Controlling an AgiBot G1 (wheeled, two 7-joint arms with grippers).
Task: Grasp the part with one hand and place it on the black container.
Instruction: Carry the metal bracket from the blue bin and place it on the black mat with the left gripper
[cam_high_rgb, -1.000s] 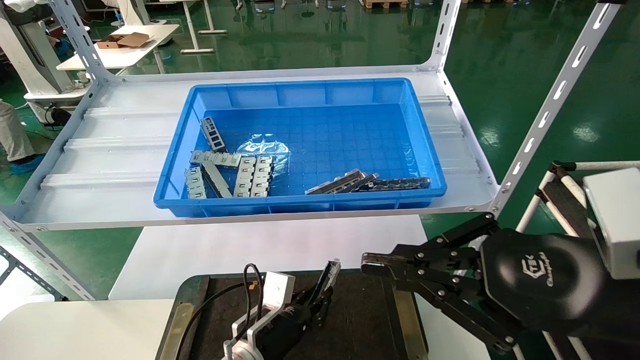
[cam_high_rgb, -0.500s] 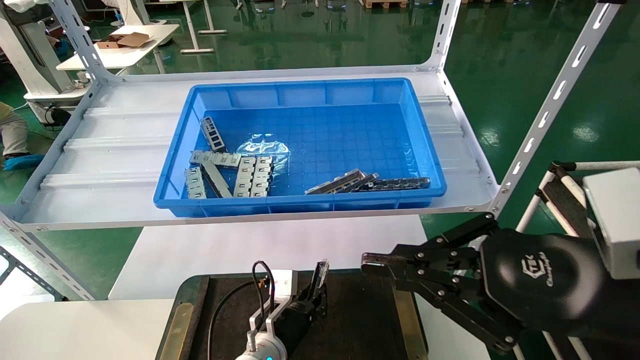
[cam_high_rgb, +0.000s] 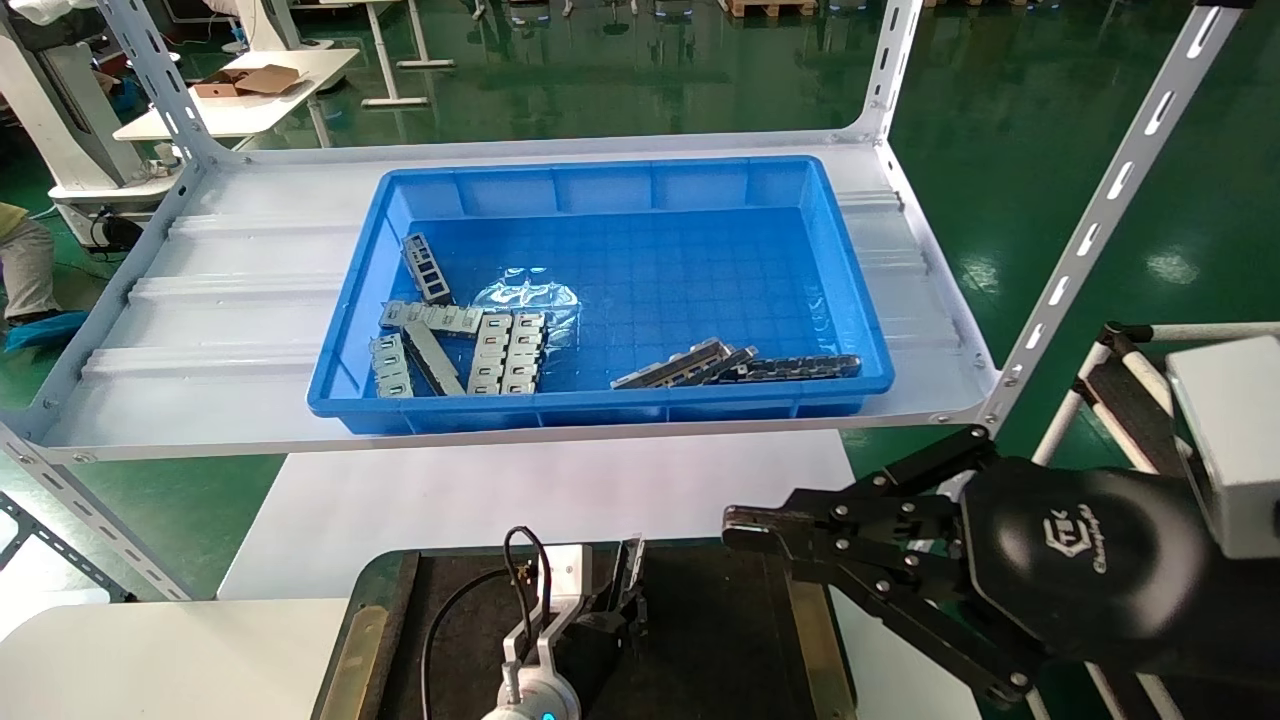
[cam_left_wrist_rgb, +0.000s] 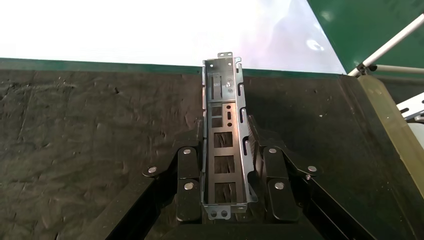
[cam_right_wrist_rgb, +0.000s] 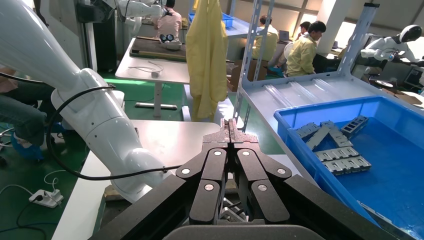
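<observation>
Grasping looks done, placing remains: the part (cam_left_wrist_rgb: 224, 150) is pinched in the left gripper (cam_left_wrist_rgb: 226, 172) jaws, low over the black container (cam_high_rgb: 720, 640) on the near table (cam_high_rgb: 160, 650). The right gripper (cam_right_wrist_rgb: 229, 131) hangs right, jaws pressed together. A blue bin (cam_high_rgb: 600, 290) sits far, on a shelf.

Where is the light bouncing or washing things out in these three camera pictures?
Head view: ceiling lights mirror off the glossy green floor. Left wrist view: the white table beyond the black container is overexposed. Right wrist view: bright windows behind the workers.
</observation>
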